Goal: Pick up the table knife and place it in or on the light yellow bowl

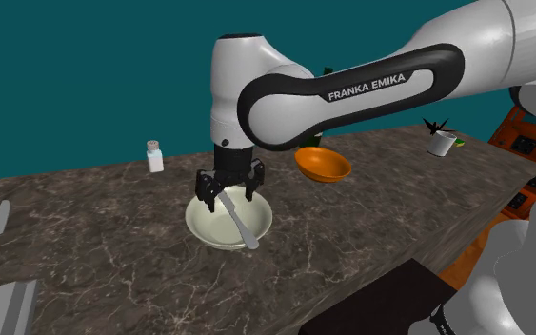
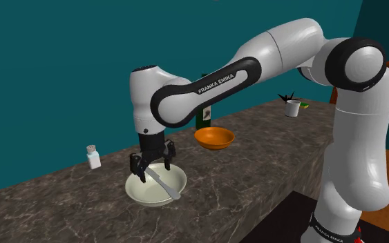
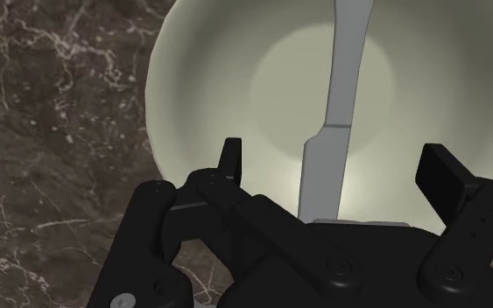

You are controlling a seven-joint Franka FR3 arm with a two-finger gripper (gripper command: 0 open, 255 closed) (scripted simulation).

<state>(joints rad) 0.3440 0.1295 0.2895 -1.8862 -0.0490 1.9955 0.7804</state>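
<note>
The gripper (image 1: 228, 189) hangs just above the light yellow bowl (image 1: 264, 221) with its 2 fingers spread wide. In the wrist view each black finger (image 3: 229, 156) stands clear of the table knife (image 3: 341, 79), so nothing is pinched.

The knife lies inside the bowl. In the shoulder view its long axis runs from under the gripper down and to that view's right, and its far end rests at the bowl's near rim. In the wrist view the same axis points straight away from the gripper, crossing the line between the fingers at a right angle, with the blade end nearest the palm.

The bowl stands on the dark marbled tabletop (image 1: 94, 228), well apart from the orange bowl (image 1: 323, 164) and the white shaker (image 1: 155, 156).

By my judgement the placing is done. What remains is a straight lift, and the blade sits between the open fingers, so any sideways drift could nudge it.
</note>
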